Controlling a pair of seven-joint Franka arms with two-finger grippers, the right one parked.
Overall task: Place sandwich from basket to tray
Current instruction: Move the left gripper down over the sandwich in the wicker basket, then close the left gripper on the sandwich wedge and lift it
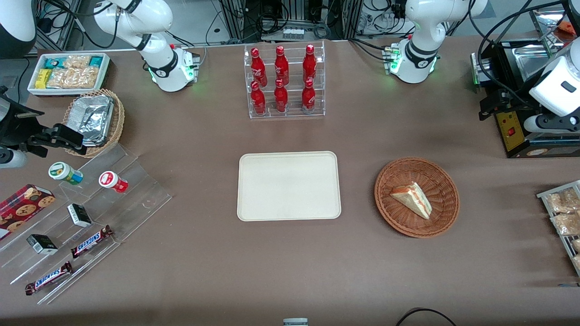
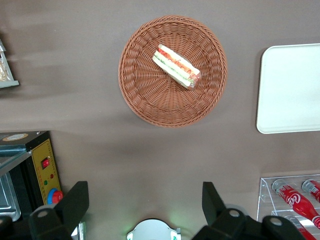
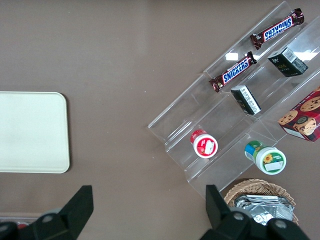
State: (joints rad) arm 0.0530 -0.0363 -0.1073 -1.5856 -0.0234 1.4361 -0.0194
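With the gripper point(image 2: 145, 205) open high over the counter's working-arm end, it should descend onto the sandwich point(image 2: 176, 66) in the basket point(image 2: 150, 100), fingers straddling the wedge's flat faces, then carry it to the tray point(image 2: 290, 90).

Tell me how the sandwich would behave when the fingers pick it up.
The sandwich, a wrapped bread wedge lying in the basket, probably squashes under a firm squeeze. Its clear wrap may be slippery. It looks light. The gripper hangs open, away from the basket.
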